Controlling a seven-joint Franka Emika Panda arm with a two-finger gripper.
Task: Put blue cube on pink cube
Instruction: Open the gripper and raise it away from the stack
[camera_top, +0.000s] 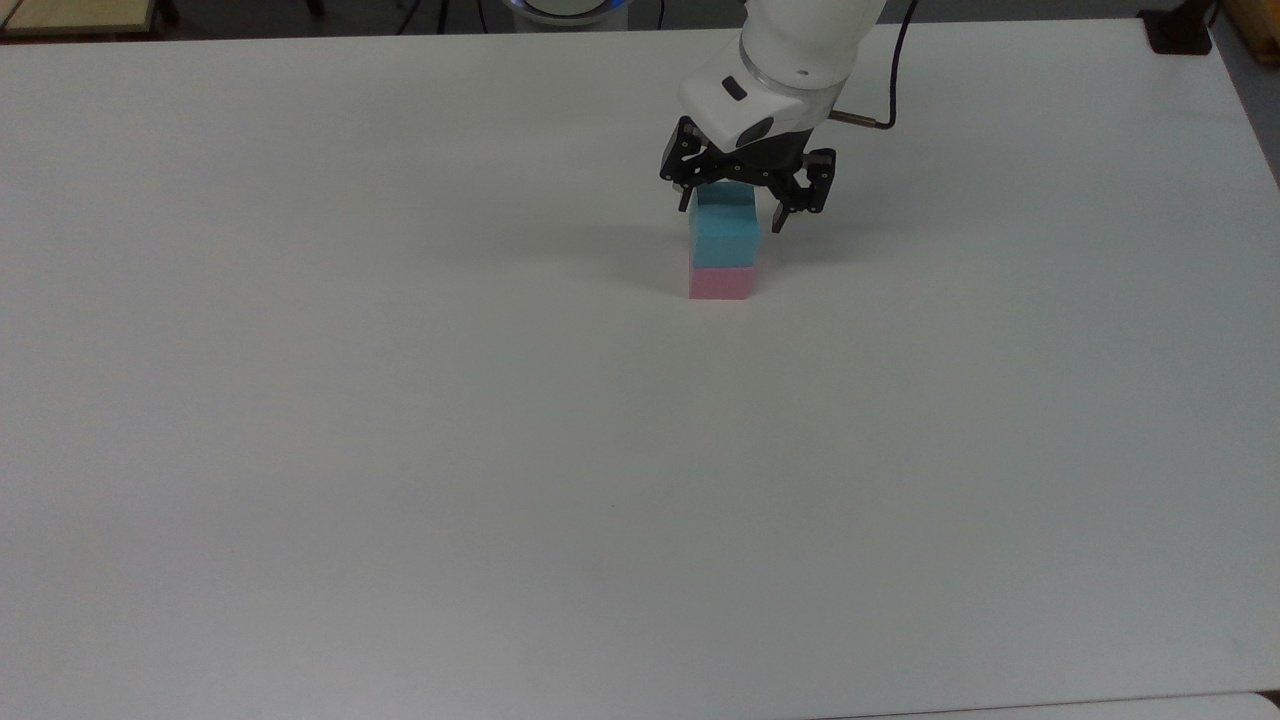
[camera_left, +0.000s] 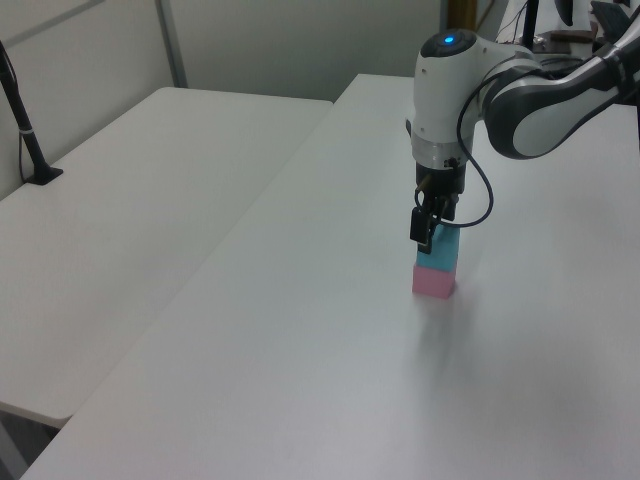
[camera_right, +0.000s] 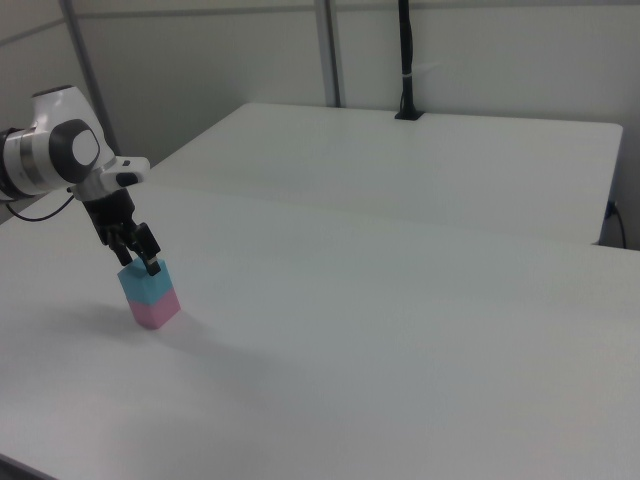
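A: Where is the blue cube (camera_top: 724, 236)?
B: Stacked squarely on the pink cube (camera_top: 721, 282), on the white bench (camera_top: 400, 400); edges aligned.
A: And the hand (camera_top: 733, 210)?
B: Spread; its fingers (camera_top: 779, 217) flank the blue cube's top, apparently clear of its sides.

The arm (camera_left: 520, 95) is bent over, wrist pointed straight down. The gripper (camera_top: 737, 205) is held low, its black fingers (camera_top: 781, 212) spread apart (one tip seen on each side).
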